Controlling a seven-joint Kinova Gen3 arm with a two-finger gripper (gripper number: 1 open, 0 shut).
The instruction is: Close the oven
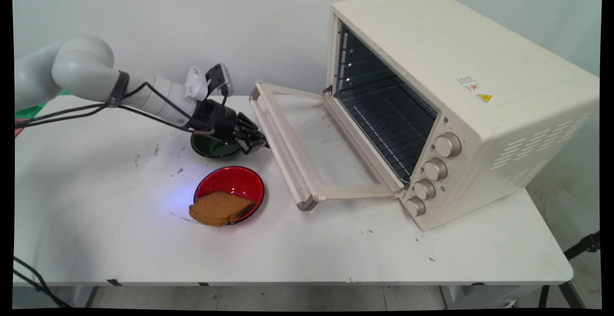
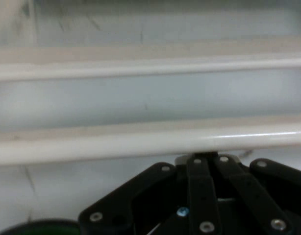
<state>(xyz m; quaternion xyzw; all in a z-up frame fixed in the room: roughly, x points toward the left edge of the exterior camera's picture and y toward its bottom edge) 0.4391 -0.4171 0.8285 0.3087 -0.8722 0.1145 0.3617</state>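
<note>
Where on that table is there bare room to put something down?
The white table is bare along its near edge, in front of the red bowl and the oven, and at far left. It is crowded between the green bowl, the tool and the open oven door.

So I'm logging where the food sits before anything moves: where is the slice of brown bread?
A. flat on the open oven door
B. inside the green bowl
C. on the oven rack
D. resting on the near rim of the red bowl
D: the slice of brown bread lies across the near rim of the red bowl, in front of the green bowl and left of the open oven door.
</note>
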